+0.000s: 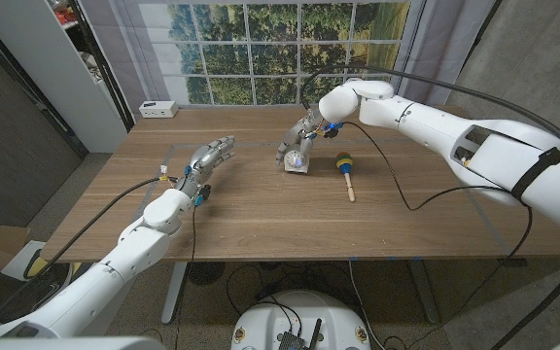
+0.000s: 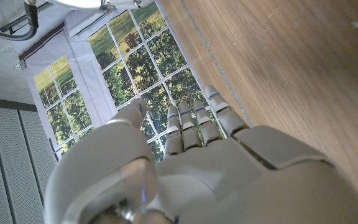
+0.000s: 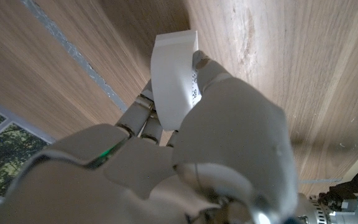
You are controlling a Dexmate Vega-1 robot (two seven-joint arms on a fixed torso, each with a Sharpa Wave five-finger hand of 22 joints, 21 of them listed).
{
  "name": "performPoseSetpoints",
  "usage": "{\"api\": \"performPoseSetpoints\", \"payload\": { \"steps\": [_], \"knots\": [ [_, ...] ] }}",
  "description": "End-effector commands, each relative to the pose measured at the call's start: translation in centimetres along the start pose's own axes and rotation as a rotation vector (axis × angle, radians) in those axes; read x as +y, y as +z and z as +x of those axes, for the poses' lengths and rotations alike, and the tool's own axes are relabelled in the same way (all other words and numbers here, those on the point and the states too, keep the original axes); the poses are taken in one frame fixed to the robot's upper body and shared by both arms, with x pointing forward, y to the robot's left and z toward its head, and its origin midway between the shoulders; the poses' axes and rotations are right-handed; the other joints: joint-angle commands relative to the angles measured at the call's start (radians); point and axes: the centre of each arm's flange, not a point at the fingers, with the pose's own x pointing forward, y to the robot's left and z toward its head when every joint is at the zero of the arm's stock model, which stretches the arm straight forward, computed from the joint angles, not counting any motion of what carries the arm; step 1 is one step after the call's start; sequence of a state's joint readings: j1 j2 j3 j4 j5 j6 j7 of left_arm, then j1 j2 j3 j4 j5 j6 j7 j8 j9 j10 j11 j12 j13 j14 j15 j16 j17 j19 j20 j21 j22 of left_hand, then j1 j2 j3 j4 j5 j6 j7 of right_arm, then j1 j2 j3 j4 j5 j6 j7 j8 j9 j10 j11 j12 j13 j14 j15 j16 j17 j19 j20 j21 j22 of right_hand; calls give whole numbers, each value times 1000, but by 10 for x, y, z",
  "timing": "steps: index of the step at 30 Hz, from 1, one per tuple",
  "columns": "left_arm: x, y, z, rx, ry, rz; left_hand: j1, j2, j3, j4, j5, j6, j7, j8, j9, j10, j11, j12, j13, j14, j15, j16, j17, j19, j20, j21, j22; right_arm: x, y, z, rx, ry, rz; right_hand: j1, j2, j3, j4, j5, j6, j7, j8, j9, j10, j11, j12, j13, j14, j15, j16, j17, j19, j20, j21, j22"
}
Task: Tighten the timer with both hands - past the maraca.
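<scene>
The white timer (image 1: 298, 162) stands on the wooden table (image 1: 261, 214) near its middle, toward the far side. My right hand (image 1: 300, 141) grips it from above; in the right wrist view the fingers (image 3: 229, 112) wrap around the timer's white body (image 3: 173, 74). The maraca (image 1: 344, 172), with a blue-and-yellow head and a wooden handle, lies just right of the timer. My left hand (image 1: 205, 163) hovers to the timer's left, well apart from it, fingers spread and holding nothing. In the left wrist view the left hand (image 2: 191, 162) shows its fingers stretched out beside the tabletop.
A small white box (image 1: 157, 109) sits at the table's far left corner. A black cable (image 1: 426, 199) trails across the table's right part. A cloth printed with a window and trees hangs behind the table, and shelving stands at far left.
</scene>
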State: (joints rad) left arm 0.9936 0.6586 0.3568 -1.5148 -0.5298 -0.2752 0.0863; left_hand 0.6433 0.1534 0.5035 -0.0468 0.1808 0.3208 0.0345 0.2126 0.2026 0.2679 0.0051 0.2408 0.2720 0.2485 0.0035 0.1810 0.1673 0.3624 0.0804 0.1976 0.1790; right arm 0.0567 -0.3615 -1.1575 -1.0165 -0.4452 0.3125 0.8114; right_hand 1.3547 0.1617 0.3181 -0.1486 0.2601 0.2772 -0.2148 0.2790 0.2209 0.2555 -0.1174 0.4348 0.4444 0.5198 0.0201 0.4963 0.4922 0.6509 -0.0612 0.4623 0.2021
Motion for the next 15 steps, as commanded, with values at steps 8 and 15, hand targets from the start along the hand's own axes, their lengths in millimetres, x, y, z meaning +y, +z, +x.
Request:
{"api": "performPoseSetpoints", "payload": {
  "steps": [8,15],
  "knots": [
    [-30,22,7,-71,-10,273,52,-30,3,-68,-5,37,-23,9,4,-1,-11,4,6,-4,5,-2,3,-20,3,-2,1,-29,-12,-15,-21,-32,571,2,-13,-23,-3,16,58,31,5,1,46,41,30,30,117,-255,-26,-6,35,-133,49,1],
    [-53,27,9,-131,52,365,106,-58,-13,-119,-3,132,-81,44,17,28,-42,24,20,13,-13,9,8,-32,5,1,3,-30,-15,-22,-62,-84,751,-12,-15,-23,2,22,82,62,6,0,50,73,34,40,108,-253,-59,-21,30,-133,57,-5]
  ]
}}
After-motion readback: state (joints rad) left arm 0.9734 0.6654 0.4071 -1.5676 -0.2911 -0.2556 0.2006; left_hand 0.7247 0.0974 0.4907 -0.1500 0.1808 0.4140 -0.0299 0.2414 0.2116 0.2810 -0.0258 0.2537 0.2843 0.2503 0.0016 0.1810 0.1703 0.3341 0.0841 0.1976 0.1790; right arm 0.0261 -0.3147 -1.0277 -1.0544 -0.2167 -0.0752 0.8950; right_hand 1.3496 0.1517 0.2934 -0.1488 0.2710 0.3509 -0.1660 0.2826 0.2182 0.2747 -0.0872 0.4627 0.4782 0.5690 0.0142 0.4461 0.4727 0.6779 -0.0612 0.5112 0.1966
